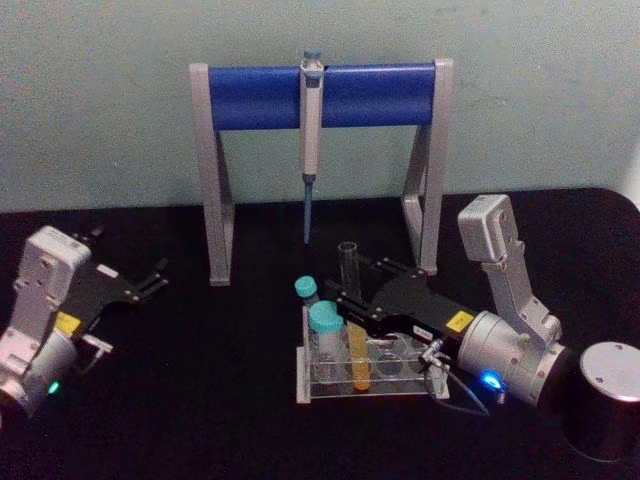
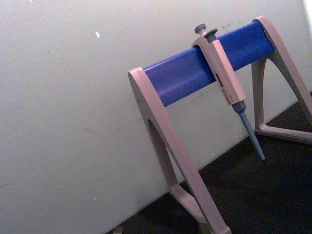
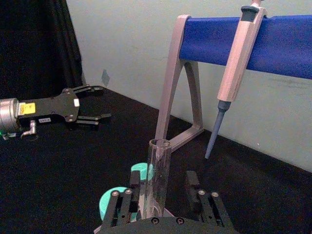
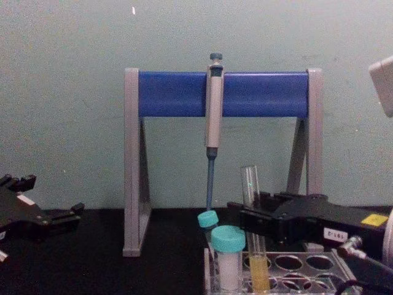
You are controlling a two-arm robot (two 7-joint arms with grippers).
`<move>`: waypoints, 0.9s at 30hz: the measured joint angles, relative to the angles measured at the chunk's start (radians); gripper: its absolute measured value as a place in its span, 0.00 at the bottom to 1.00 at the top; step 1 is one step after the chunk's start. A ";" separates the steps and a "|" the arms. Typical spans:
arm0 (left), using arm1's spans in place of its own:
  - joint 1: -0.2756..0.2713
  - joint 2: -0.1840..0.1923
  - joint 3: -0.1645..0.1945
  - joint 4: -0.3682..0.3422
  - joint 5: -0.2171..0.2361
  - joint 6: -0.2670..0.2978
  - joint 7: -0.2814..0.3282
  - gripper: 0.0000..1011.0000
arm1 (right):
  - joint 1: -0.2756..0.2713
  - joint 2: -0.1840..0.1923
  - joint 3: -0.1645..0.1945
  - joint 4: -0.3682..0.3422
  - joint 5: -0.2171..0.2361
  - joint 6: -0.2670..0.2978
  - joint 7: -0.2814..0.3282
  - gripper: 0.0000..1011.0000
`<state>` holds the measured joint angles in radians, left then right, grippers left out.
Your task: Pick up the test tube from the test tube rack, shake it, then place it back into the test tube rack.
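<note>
Left pincer point(image 1: 155, 278): well left of the test tube rack point(image 1: 390, 392), low over the black desk point(image 1: 230, 400). Fingers are spread with nothing between them. The arm is idle there. Can't tell if it touches the desk.

Behind the rack, by the wall: grey-legged stand point(image 1: 260, 97) with a blue crossbar. Its left leg sits left of the rack and its right leg behind the rack's right part. Pipette point(image 1: 311, 130) hangs from the middle of the crossbar, tip down, behind the rack's left end and clear of the desk.

Rack left end: two teal-capped tubes, one in front point(image 1: 325, 320) and one behind it point(image 1: 305, 287), the front one upright with white content, the smaller back one leaning left.

Test tube point(image 1: 348, 262): seated in the rack, in the hole just right of the front capped tube. It stands about upright, mouth open, well taller than the capped ones. Yellow liquid sits in the bottom part, down inside the rack.

Right pincer point(image 1: 352, 283): reaches in from the rack's right side, above the top plate, and straddles the test tube around mid-height. Jaws are apart. In the right wrist view the fingers point(image 3: 191, 183) stand either side of the glass with a gap on both sides, so nothing is gripped.
</note>
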<state>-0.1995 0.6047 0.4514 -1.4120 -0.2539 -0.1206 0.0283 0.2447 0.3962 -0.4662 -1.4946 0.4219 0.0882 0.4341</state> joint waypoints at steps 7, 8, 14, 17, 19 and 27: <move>0.000 0.000 0.000 0.000 0.000 0.000 0.000 0.99 | 0.000 0.000 0.000 -0.001 0.001 0.000 0.000 0.39; 0.000 0.000 0.000 0.000 0.000 0.000 0.000 0.99 | 0.000 0.000 0.000 -0.001 0.001 -0.001 0.000 0.38; 0.000 0.000 0.000 0.000 0.000 0.000 0.000 0.99 | 0.000 0.000 0.000 -0.001 0.002 -0.001 -0.001 0.23; 0.000 0.000 0.000 0.000 0.000 0.000 0.000 0.99 | 0.000 0.000 0.000 -0.001 0.002 -0.001 -0.001 0.23; 0.000 0.000 0.000 0.000 0.000 0.000 0.000 0.99 | 0.000 0.000 0.000 -0.001 0.002 -0.001 -0.001 0.23; 0.000 0.000 0.000 0.000 0.000 0.000 0.000 0.99 | -0.010 -0.001 0.006 -0.004 -0.001 -0.024 0.001 0.23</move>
<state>-0.1996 0.6047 0.4514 -1.4119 -0.2539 -0.1205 0.0283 0.2346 0.3951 -0.4604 -1.4985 0.4214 0.0644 0.4354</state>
